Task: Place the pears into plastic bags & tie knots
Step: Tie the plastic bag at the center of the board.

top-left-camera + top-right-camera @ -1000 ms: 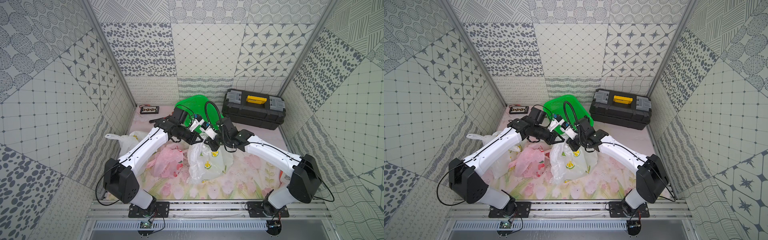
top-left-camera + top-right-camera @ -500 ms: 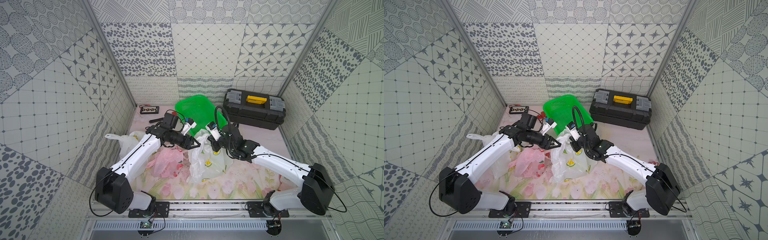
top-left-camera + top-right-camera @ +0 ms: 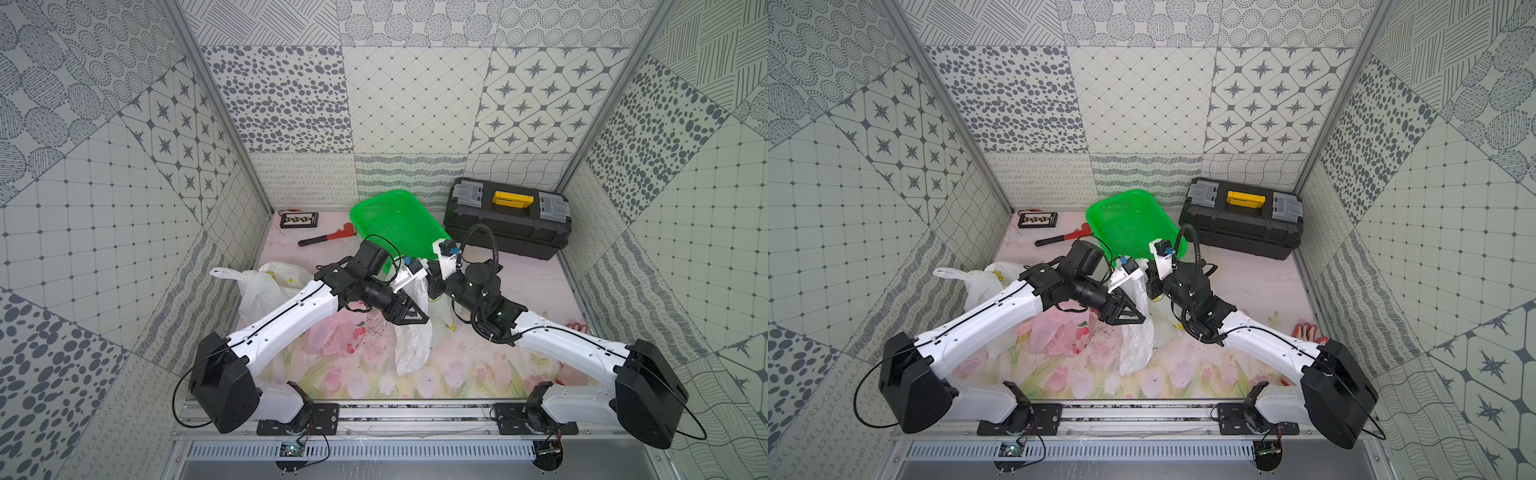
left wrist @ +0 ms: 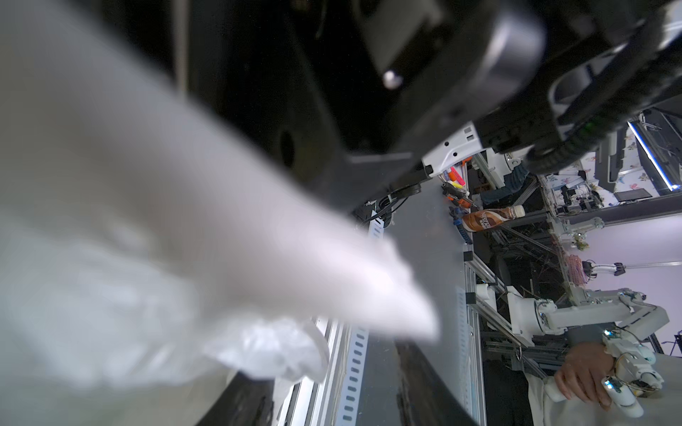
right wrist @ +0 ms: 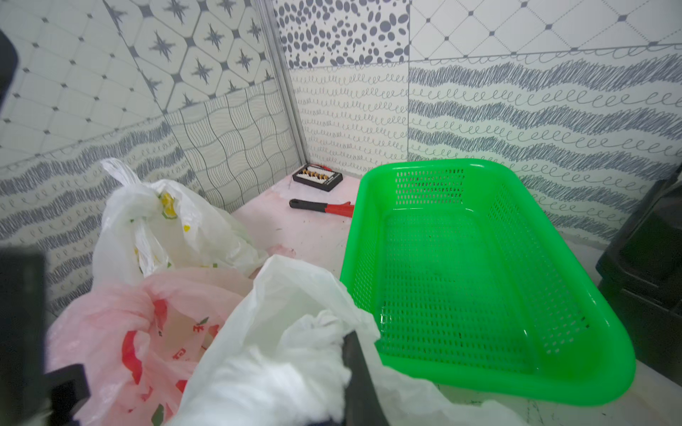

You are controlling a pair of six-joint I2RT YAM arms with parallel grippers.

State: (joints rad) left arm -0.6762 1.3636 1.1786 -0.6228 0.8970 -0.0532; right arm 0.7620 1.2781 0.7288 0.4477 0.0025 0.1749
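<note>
1. The right claw is closed on the gathered top of the white bag, just in front of the near edge of the green basket.
2. The left claw stands open close beside it, and a strip of this bag runs between its jaws.
3. The pink bag lies in front of the basket, toward the robot's left.
4. A second white bag sits further to the left of the basket, with one handle sticking up.

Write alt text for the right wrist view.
The right gripper pinches the bunched plastic of a white bag close to the camera. Beside it stands an empty green basket; farther off lie a pink bag with red prints and a lemon-print bag, with a wrench near the corner.
</note>
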